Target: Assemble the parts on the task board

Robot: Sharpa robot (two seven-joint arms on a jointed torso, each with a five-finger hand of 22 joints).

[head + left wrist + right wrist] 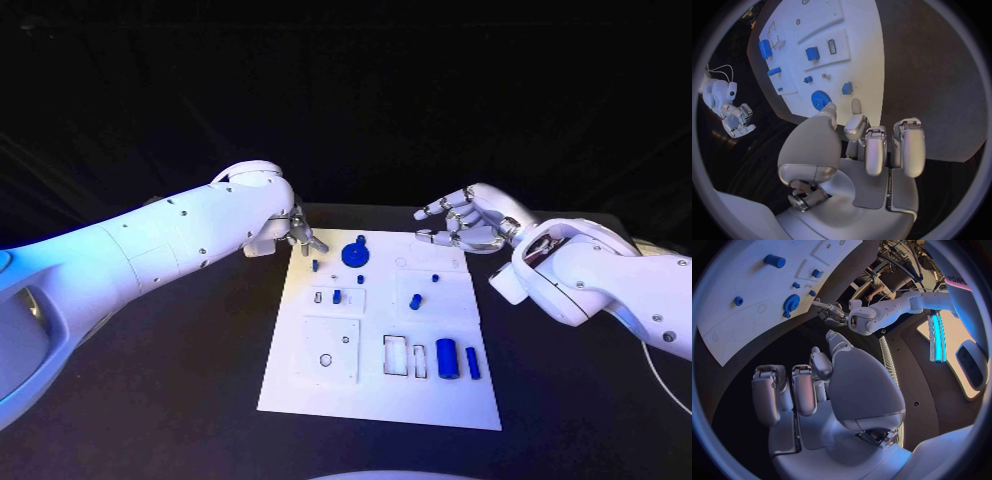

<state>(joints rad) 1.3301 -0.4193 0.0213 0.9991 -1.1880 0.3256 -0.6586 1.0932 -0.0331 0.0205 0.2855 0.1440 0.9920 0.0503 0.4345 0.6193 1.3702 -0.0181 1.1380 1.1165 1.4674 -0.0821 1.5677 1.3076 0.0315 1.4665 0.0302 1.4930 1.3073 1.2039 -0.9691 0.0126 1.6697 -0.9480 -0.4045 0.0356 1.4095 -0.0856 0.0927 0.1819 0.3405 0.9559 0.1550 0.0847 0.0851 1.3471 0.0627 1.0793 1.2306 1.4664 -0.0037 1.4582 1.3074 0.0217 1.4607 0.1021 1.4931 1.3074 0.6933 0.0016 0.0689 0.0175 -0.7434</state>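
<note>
Here the task board [378,340] lies as a long white plate in the centre of the head view, flat on the black worktop [173,400], with its far end reaching up between the two hands. That placement puts its upper end within reach of either arm.

The left hand [296,235] sits at the board's upper left corner, just off the white edge, fingers loosely apart and holding nothing. Its wrist camera looks past the fingertips [856,106] at the blue gear-like disc [821,99] and a small blue block [847,88] close beside them. I judge it is poised there to pick up one of these, since both lie loose on the plate.

The right hand [464,222] hovers above the worktop beyond the board's upper right corner, fingers curved but apart, with nothing in them. It stands clear of the plate, probably to leave room for the other arm.

Lower on the board, right of centre, a blue cylinder [447,358] and a slim blue bar [473,362] lie side by side next to two narrow rectangular slots [395,354], likely laid near the recesses that suit them. A few small blue pegs [415,300] stand or lie in the middle band of the plate. Whether any is fully seated I cannot tell.
</note>
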